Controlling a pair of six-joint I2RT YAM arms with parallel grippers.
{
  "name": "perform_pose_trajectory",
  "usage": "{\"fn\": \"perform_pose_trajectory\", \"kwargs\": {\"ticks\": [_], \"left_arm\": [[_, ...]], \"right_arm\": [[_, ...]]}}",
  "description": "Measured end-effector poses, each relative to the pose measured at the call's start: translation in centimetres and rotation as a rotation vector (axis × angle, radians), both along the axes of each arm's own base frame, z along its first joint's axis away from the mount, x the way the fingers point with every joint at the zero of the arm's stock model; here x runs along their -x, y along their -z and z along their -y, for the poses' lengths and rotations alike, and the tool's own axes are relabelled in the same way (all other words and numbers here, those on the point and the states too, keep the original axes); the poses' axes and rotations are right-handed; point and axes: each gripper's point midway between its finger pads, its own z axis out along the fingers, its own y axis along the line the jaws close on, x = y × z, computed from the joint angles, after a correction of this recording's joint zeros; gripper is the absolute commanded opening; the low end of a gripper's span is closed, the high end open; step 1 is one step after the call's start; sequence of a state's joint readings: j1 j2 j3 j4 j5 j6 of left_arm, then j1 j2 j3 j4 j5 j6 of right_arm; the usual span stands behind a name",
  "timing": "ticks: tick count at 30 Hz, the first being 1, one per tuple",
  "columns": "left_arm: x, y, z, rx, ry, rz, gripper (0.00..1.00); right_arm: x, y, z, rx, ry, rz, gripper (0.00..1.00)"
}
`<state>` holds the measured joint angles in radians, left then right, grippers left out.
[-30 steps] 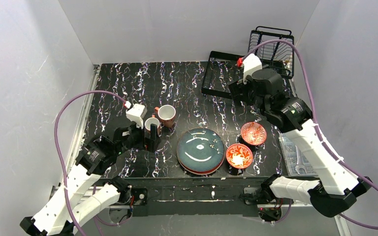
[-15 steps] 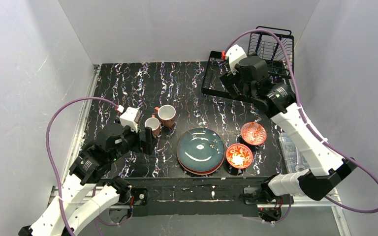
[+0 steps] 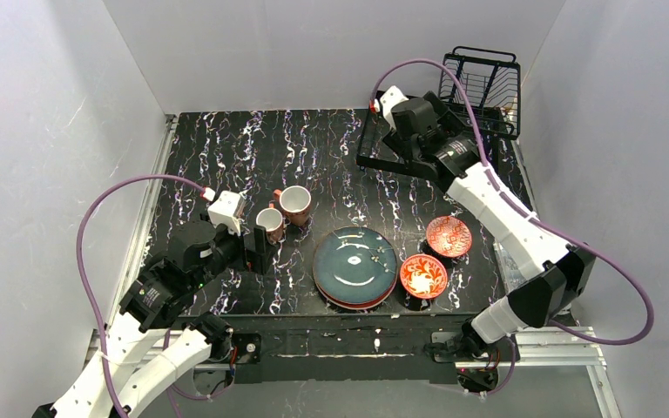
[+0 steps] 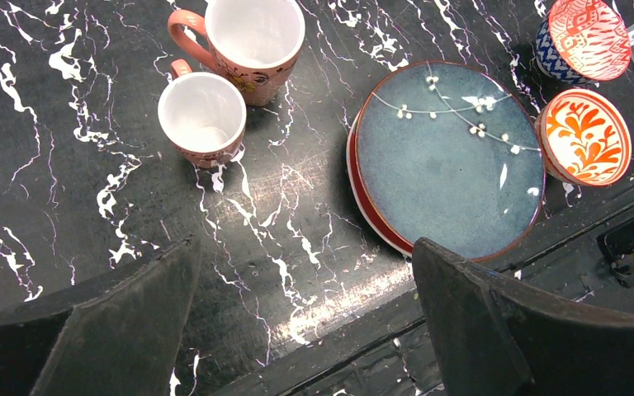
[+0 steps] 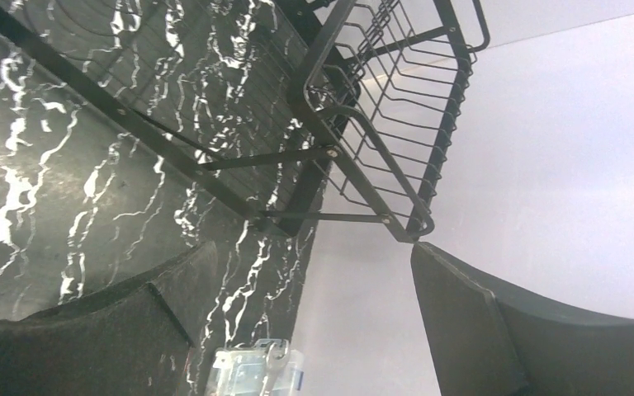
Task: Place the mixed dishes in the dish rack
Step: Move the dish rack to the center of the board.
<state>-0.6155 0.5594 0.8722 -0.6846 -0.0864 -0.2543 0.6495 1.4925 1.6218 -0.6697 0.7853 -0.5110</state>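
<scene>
The left gripper (image 4: 305, 280) hovers wide open and empty by the nearer mug (image 4: 202, 115) (1 of 2), the right gripper (image 5: 309, 289) equally wide above the dish rack (image 5: 182, 74).

We see our spread left tool (image 4: 304, 264) above the surface (image 4: 66, 165): small mug (image 4: 202, 115) beside large mug (image 4: 255, 37), teal plate (image 4: 450, 157), orange bowl (image 4: 586, 136) and red bowl (image 4: 588, 37) beside it.
</scene>
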Motion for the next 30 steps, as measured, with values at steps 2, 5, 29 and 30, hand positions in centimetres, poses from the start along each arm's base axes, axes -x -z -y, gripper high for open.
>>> {"fn": "perform_pose_trajectory", "kwargs": {"ticks": [2,5,29,30], "left_arm": [[0.0,0.0,0.0,0.000,0.000,0.000,0.99],[0.0,0.0,0.0,0.000,0.000,0.000,0.99],[0.2,0.0,-0.1,0.007,0.000,0.009,0.99],[0.2,0.0,-0.1,0.007,0.000,0.009,0.99]], "right_arm": [[-0.6,0.3,0.3,0.030,0.015,0.000,0.95],[-1.7,0.6,1.3,0.053,0.052,0.009,0.95],[-6.6,3.7,9.7,-0.002,0.243,0.036,0.91],[-6.8,3.9,9.6,-0.009,0.241,0.035,0.91]]}}
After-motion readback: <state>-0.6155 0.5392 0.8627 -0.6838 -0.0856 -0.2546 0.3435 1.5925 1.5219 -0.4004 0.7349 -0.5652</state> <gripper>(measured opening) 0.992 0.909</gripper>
